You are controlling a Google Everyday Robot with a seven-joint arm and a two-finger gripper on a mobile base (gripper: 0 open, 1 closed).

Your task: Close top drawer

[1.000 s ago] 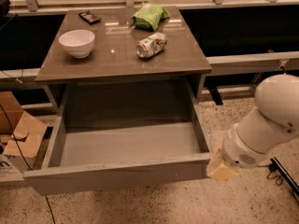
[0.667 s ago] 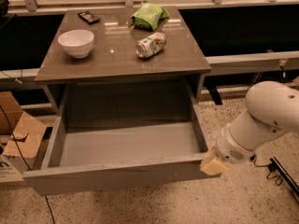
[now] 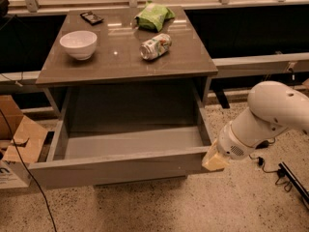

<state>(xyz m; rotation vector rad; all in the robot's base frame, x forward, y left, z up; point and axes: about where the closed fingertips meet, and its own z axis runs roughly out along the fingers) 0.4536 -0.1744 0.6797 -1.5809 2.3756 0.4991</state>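
The top drawer (image 3: 120,166) is a wide grey box pulled far out from under the brown tabletop (image 3: 126,57), and its inside holds nothing. Its flat front panel faces the camera at the lower left. My gripper (image 3: 214,159) sits at the right end of the drawer's front panel, against its right corner, at the end of the white arm (image 3: 270,115) that comes in from the right.
On the tabletop stand a white bowl (image 3: 78,43), a tipped can (image 3: 155,46), a green bag (image 3: 153,16) and a small dark object (image 3: 91,17). A cardboard box (image 3: 19,139) is on the floor at the left. Cables (image 3: 270,170) lie on the floor at the right.
The arm has moved left and the gripper has pushed the right end of the drawer front further in. The drawer is still open.
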